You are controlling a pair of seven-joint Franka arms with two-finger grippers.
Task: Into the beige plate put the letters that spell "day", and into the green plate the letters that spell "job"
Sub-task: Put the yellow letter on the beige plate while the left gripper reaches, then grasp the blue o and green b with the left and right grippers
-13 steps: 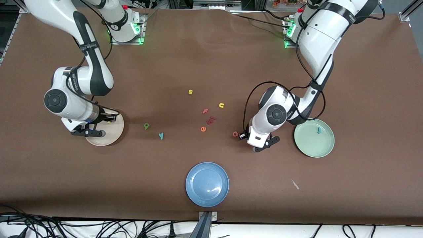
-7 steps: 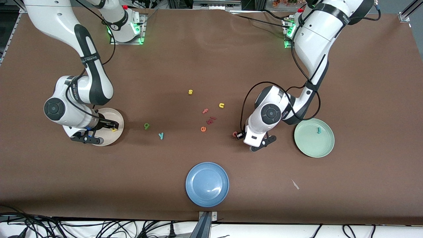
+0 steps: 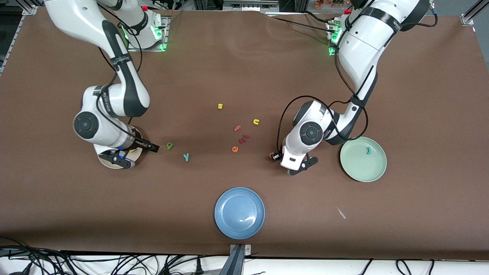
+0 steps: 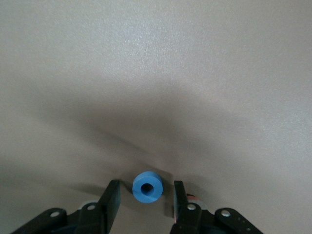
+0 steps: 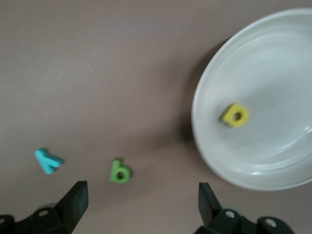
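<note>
I am seeing my left tool (image 4: pixel 144 197) straddling the small blue foam ring (image 4: pixel 147 186) unclamped, my right tool (image 5: pixel 141 202) gaping wide beside the cream plate (image 5: pixel 292 63).

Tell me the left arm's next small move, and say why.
Probably close the left pincer on the blue o: its fingers stand either side of the o on the table, with gaps showing. The right pincer hangs open over the table beside the beige plate, where the yellow d lies.
</note>
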